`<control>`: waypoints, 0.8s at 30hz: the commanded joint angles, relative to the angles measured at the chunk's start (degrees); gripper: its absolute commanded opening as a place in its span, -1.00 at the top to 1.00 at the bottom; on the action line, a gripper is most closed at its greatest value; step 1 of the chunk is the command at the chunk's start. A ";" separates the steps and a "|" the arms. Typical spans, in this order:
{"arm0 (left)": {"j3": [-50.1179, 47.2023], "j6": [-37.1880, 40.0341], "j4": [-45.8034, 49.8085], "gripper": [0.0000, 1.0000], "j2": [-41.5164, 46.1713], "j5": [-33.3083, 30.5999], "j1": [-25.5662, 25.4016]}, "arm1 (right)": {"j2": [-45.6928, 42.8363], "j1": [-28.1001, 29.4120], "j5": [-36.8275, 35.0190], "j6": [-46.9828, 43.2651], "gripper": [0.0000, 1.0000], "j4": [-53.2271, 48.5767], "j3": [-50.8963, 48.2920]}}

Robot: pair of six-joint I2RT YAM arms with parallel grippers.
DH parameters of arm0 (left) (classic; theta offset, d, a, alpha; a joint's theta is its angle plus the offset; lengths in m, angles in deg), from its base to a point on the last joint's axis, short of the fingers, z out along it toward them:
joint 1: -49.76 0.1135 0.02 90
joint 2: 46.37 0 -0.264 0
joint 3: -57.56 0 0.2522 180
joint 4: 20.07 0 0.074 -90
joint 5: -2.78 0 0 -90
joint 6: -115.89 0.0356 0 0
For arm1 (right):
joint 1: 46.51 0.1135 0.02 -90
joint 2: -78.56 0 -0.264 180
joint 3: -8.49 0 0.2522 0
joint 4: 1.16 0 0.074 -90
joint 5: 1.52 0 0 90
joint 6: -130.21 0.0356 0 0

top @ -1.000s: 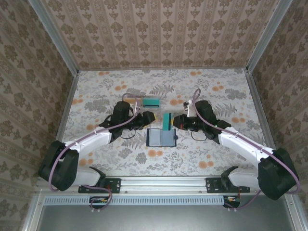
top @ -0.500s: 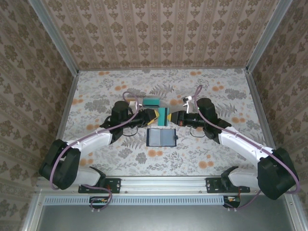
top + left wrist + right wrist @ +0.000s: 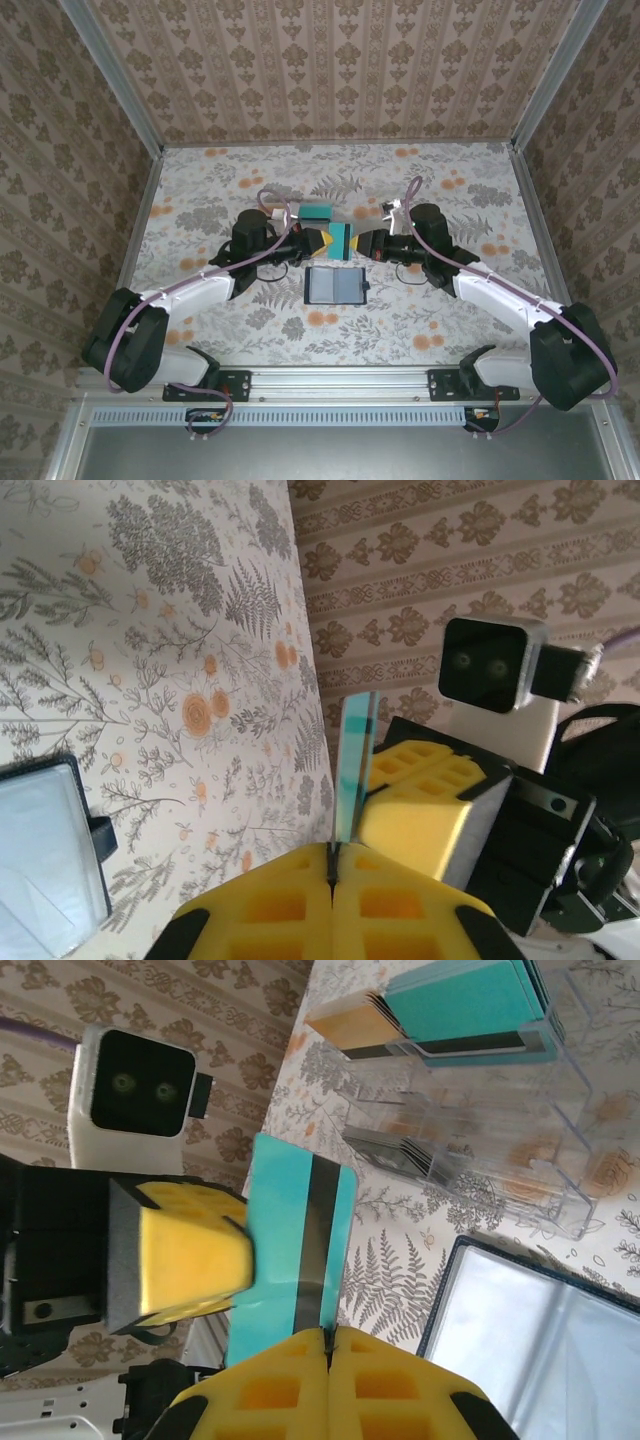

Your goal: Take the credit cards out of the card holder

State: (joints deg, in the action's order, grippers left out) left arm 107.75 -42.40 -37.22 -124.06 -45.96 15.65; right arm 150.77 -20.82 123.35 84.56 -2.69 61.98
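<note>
The teal credit card [image 3: 339, 240] hangs above the table at the middle of the top view. Its long axis runs up and down that frame. In the right wrist view its face shows a black stripe along its length; the left wrist view meets it edge-on.

Both arms reach inward from the lower corners, elbows out, wrists facing each other. The left gripper [image 3: 322, 241] has its yellow pads pressed together on the card's left edge, and the right gripper [image 3: 358, 243] is clamped on the opposite edge.

The open card holder [image 3: 335, 287] lies flat just below them. A clear stand [image 3: 318, 212] with teal and orange cards sits just above. The table [image 3: 450, 300] has a floral print, and the walls [image 3: 330, 70] carry brown damask paper.
</note>
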 commanded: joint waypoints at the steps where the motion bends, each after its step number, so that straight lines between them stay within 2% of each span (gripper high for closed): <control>1: 1.17 0.08 -1.75 1.00 0.39 1.34 -0.61 | 0.48 0.23 1.40 0.38 0.60 1.58 -0.19; 2: 1.43 0.44 -1.06 1.00 0.63 1.24 -0.58 | 0.48 0.24 1.27 0.21 0.38 1.12 -0.13; 4: 2.01 1.87 1.16 1.00 1.34 1.17 -0.53 | 0.25 0.08 0.88 -0.29 0.17 0.17 -0.04; 5: 2.48 2.85 2.92 1.00 1.76 0.97 -0.36 | 0.10 0.00 0.38 -0.51 -0.09 -0.69 0.00; 8: 3.71 6.35 8.36 1.00 3.54 0.93 0.74 | -1.18 -0.37 -1.42 -1.39 -0.68 -2.79 0.00; 9: 4.43 8.20 11.65 1.00 4.28 0.86 1.26 | -1.57 -0.53 -2.00 -1.59 -0.83 -3.50 0.00; 11: 6.57 13.51 19.67 1.00 5.89 0.20 2.29 | -2.47 -0.79 -2.97 -2.29 -1.00 -4.76 0.00; 15: 14.81 31.86 43.13 1.00 8.87 -6.55 2.82 | -3.51 -1.25 -4.09 -3.82 -1.00 -7.19 0.52; 18: 19.51 44.88 54.40 1.00 10.01 -12.90 2.91 | -3.95 -1.65 -4.59 -4.34 -1.00 -8.08 0.66; 21: 20.89 55.59 57.83 1.00 12.22 -19.44 2.91 | -4.51 -1.95 -5.32 -4.87 -1.00 -8.60 0.77; 24: 20.18 65.91 56.59 1.00 14.91 -22.66 2.91 | -4.93 -2.47 -5.40 -5.25 -1.00 -9.21 0.97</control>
State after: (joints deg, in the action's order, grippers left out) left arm 127.59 6.80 13.14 -111.36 -61.96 18.36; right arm 147.47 -22.68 119.24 80.80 -10.28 61.89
